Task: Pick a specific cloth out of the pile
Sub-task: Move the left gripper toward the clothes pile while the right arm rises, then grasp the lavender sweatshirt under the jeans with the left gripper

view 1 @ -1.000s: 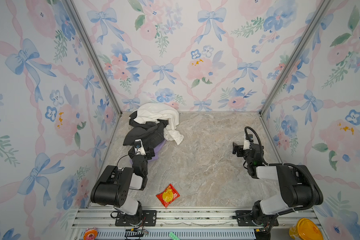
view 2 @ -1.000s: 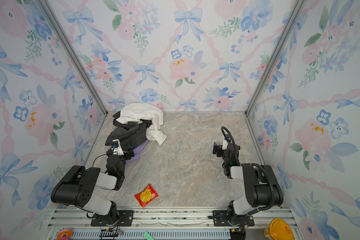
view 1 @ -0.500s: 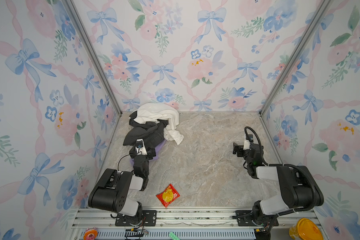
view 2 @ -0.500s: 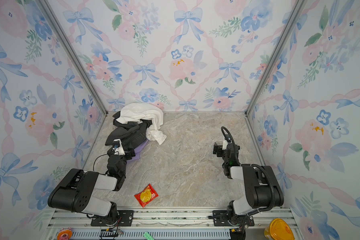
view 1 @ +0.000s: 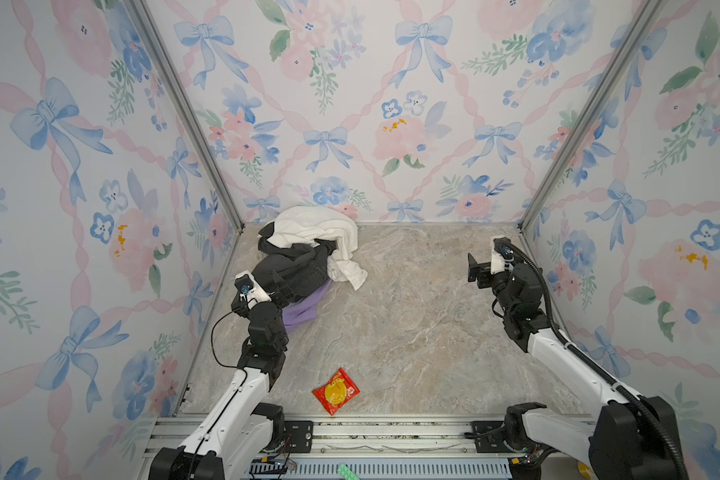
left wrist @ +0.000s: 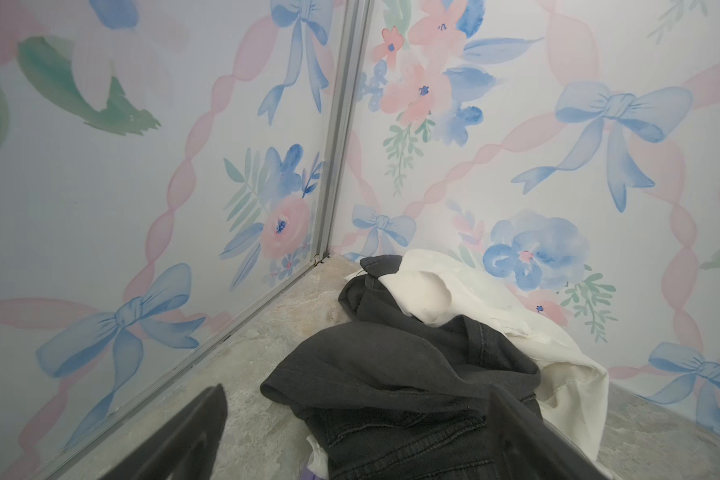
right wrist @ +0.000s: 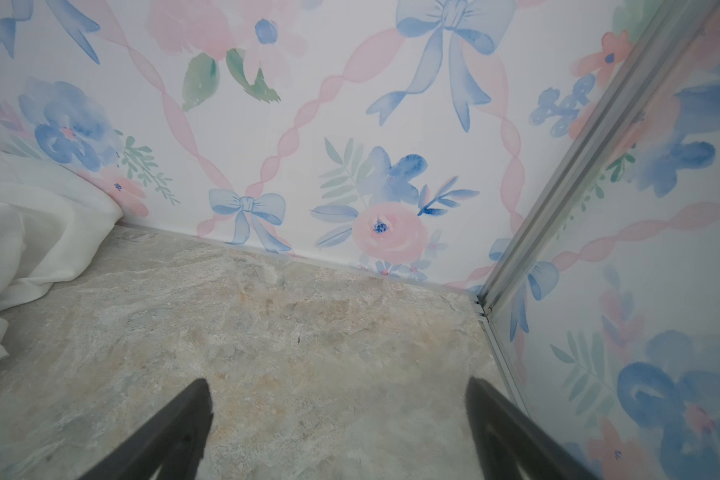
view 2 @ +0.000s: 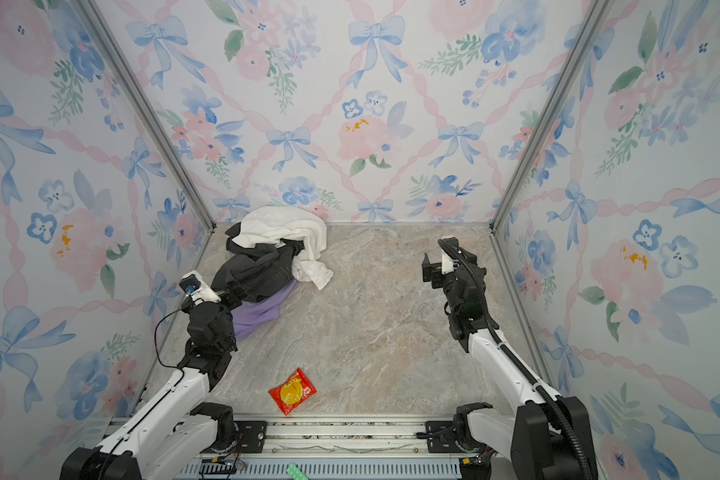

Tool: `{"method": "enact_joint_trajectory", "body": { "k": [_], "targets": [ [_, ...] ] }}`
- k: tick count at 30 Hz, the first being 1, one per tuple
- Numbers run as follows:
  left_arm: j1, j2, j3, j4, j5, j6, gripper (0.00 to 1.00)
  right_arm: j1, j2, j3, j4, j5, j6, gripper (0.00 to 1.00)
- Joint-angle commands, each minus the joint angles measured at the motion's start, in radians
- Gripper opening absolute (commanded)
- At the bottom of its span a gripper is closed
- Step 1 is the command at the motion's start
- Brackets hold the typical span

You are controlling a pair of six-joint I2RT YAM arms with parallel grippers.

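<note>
Change status: the table (view 1: 412,311) and the pile (view 1: 304,249) read as unmoved over the last second. Only my two arms have moved, both grippers rising, so extraction has not begun. The cloth (view 1: 304,309) lies at the pile's near edge, mostly under the black garment (view 1: 292,266), with a lavender flap out on the table. My left gripper (left wrist: 356,390) stands apart over that black garment, clamping nothing. My right gripper (view 1: 474,270) is apart too, far right and empty. Containers: none on the table. Only a red snack packet (view 1: 336,390) lies near.
</note>
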State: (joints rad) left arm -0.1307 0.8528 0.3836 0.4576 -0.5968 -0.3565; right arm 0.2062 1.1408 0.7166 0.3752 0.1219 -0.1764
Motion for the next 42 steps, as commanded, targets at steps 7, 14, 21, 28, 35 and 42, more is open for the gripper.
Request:
{"method": "enact_joint_trajectory", "body": {
  "k": [7, 14, 21, 28, 35, 42],
  "targets": [
    [0.113, 0.115, 0.228, -0.673, 0.209, -0.248, 0.98, 0.171, -0.018, 0.193, -0.382, -0.042, -0.067, 0.97],
    [0.166, 0.282, 0.309, -0.870, 0.280, -0.295, 0.98, 0.228, -0.046, 0.192, -0.430, -0.005, -0.048, 0.97],
    [0.192, 0.390, 0.330, -0.915, 0.324, -0.341, 0.88, 0.262, -0.095, 0.166, -0.464, 0.009, -0.005, 0.97],
    [0.211, 0.519, 0.346, -0.914, 0.373, -0.373, 0.67, 0.292, -0.102, 0.170, -0.481, 0.018, -0.018, 0.97],
    [0.218, 0.610, 0.380, -0.912, 0.453, -0.370, 0.27, 0.307, -0.099, 0.156, -0.478, 0.004, -0.022, 0.97],
    [0.217, 0.540, 0.393, -0.912, 0.463, -0.394, 0.00, 0.330, -0.104, 0.139, -0.467, -0.024, -0.028, 0.97]
  ]
}}
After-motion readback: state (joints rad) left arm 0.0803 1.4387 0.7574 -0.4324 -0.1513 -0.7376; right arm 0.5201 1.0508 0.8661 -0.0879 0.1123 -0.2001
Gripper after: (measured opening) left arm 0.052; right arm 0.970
